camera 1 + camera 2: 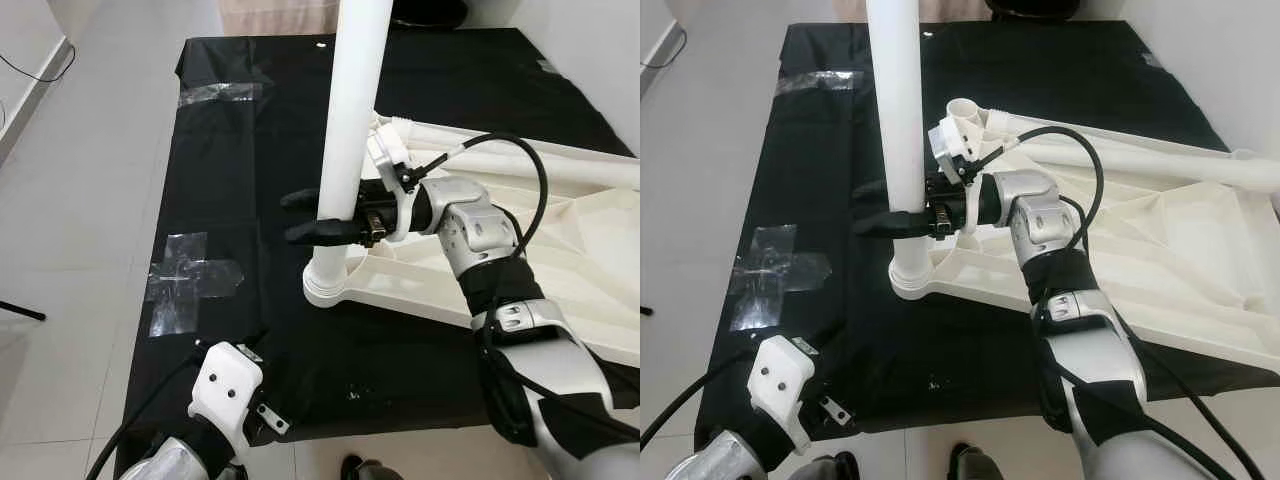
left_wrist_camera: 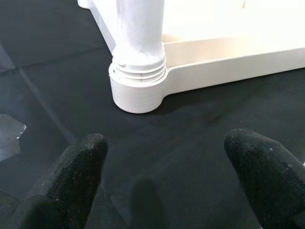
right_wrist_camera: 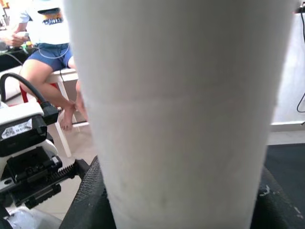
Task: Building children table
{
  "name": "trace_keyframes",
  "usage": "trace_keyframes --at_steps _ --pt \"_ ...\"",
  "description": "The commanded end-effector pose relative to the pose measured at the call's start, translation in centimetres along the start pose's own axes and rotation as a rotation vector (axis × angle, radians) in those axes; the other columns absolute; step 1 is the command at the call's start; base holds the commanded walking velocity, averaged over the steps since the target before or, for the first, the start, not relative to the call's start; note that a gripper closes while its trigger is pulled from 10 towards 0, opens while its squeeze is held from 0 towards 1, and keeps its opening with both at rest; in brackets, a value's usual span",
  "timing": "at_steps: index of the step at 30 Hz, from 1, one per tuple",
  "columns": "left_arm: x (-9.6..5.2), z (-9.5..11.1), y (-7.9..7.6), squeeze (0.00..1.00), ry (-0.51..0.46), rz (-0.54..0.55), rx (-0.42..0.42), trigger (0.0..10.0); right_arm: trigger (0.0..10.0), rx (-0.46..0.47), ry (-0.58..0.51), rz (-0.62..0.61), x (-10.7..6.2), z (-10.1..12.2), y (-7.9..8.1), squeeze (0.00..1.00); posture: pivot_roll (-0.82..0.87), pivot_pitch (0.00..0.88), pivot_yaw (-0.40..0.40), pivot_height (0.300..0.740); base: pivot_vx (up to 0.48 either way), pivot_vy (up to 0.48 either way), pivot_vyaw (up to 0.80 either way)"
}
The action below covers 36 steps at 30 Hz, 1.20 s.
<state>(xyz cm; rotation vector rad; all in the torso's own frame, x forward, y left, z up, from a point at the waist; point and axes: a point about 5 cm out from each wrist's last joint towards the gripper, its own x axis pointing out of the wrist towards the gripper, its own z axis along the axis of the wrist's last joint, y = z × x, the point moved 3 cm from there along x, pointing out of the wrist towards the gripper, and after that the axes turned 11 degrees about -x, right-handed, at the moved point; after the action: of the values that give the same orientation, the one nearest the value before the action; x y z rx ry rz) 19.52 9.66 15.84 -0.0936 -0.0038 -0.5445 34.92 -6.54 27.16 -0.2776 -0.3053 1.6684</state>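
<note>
Clearly the step in hand is seating the tall white plastic tube leg [image 1: 352, 120] in the round threaded corner socket [image 1: 326, 285] of the upturned cream plastic tabletop [image 1: 1140, 265], which lies on the black cloth mat [image 1: 250, 150]. The right gripper [image 1: 330, 215] pinches the leg low down, black fingers either side. Doing it well probably means keeping the tube plumb and turning gently, since thread rings still show above the collar. The leg looks smooth, rigid and slippery; the fingers are textured rubber. The left gripper [image 2: 167, 176] hovers low over the mat near the socket, fingers spread, holding nothing.
</note>
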Motion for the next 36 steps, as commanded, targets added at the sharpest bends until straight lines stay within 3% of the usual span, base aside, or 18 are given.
trace_keyframes --at_steps 1,3,5,6,7,8,9,12,16,19,21,22,23,25,28,31,32,36 --pt "-0.2 -0.3 -0.3 0.00 0.028 -0.012 0.001 10.0 0.0 0.039 0.044 -0.057 -0.9 -2.0 1.0 0.00 0.10 0.277 -0.079 0.740 0.000 0.000 0.00" --pt "-0.1 -0.4 -0.2 0.00 0.028 -0.012 0.000 10.0 0.0 0.008 0.082 -0.130 -1.4 -2.7 1.3 0.00 0.09 0.275 -0.081 0.740 0.000 0.000 0.00" --pt "-0.1 -0.4 0.0 0.00 0.023 -0.009 0.000 10.0 0.0 0.031 0.200 -0.548 -1.8 -4.9 1.8 0.00 0.06 0.267 -0.078 0.740 0.000 0.000 0.00" --pt "0.0 -0.4 0.3 0.00 0.022 -0.006 0.002 10.0 0.0 0.032 0.430 -0.915 -3.2 -7.2 3.1 0.00 0.05 0.266 -0.065 0.740 0.000 0.000 0.00" --pt "0.0 -0.4 0.3 0.00 0.022 -0.006 0.002 10.0 0.0 0.032 0.430 -0.915 -3.2 -7.2 3.1 0.00 0.05 0.266 -0.065 0.740 0.000 0.000 0.00" --pt "0.0 -0.3 0.5 0.00 0.022 -0.004 0.003 10.0 0.0 0.030 0.573 -1.139 -4.7 -8.0 5.2 0.00 0.04 0.266 -0.063 0.740 0.000 0.000 0.00" --pt "0.2 -0.3 0.7 0.00 0.021 -0.003 0.004 10.0 0.0 0.049 0.625 -1.235 -4.8 -8.0 7.0 0.00 0.03 0.261 -0.044 0.740 0.000 0.000 0.00" --pt "0.6 -0.4 1.1 0.00 0.019 -0.007 0.003 10.0 0.0 0.074 0.580 -1.210 -2.6 -7.9 8.1 0.00 0.01 0.234 -0.037 0.740 0.000 0.000 0.00" --pt "1.4 -0.7 1.6 0.00 0.017 -0.006 0.000 10.0 0.0 0.079 0.460 -1.126 0.8 -7.9 5.7 0.00 0.02 0.184 -0.041 0.740 0.000 0.000 0.00" --pt "1.6 -0.8 1.7 0.00 0.016 -0.005 0.002 10.0 0.0 0.080 0.439 -1.114 1.1 -7.8 5.3 0.00 0.02 0.181 -0.042 0.740 0.000 0.000 0.00" --pt "1.7 -0.7 1.9 0.00 0.008 0.010 0.009 10.0 10.0 0.089 0.375 -1.064 1.9 -7.1 4.7 0.00 0.02 0.176 -0.051 0.740 0.000 0.000 0.00" --pt "1.7 -0.7 2.0 0.00 0.004 0.017 0.013 10.0 10.0 0.108 0.340 -1.038 2.5 -6.4 4.9 0.00 0.02 0.176 -0.051 0.740 0.000 0.000 0.00" --pt "1.7 -0.6 2.0 0.00 0.001 0.023 0.016 10.0 10.0 0.124 0.296 -1.008 3.0 -5.7 5.1 1.00 0.03 0.176 -0.053 0.740 0.000 0.000 0.00" --pt "1.7 -0.6 2.1 0.00 0.000 0.026 0.016 10.0 10.0 0.129 0.254 -0.962 3.4 -5.1 5.2 1.00 0.03 0.176 -0.053 0.740 0.000 0.000 0.00" --pt "1.7 -0.6 2.0 0.00 0.001 0.022 0.013 10.0 10.0 0.058 0.101 -0.669 4.2 -2.3 5.5 1.00 0.04 0.188 -0.056 0.740 0.000 0.000 0.00" --pt "1.6 -0.7 1.8 0.00 0.005 0.008 0.009 10.0 10.0 -0.036 0.087 -0.435 3.7 -1.7 5.7 1.00 0.04 0.190 -0.057 0.740 0.000 0.000 0.00" --pt "1.6 -0.7 1.7 0.00 0.007 0.005 0.007 10.0 10.0 -0.049 0.102 -0.339 3.5 -1.9 5.6 0.00 0.06 0.200 -0.062 0.740 0.000 0.000 0.00" --pt "1.1 -0.6 1.2 0.00 0.009 0.000 0.003 10.0 10.0 -0.033 0.130 -0.128 2.7 -2.5 5.1 0.00 0.08 0.219 -0.069 0.740 0.000 0.000 0.00"
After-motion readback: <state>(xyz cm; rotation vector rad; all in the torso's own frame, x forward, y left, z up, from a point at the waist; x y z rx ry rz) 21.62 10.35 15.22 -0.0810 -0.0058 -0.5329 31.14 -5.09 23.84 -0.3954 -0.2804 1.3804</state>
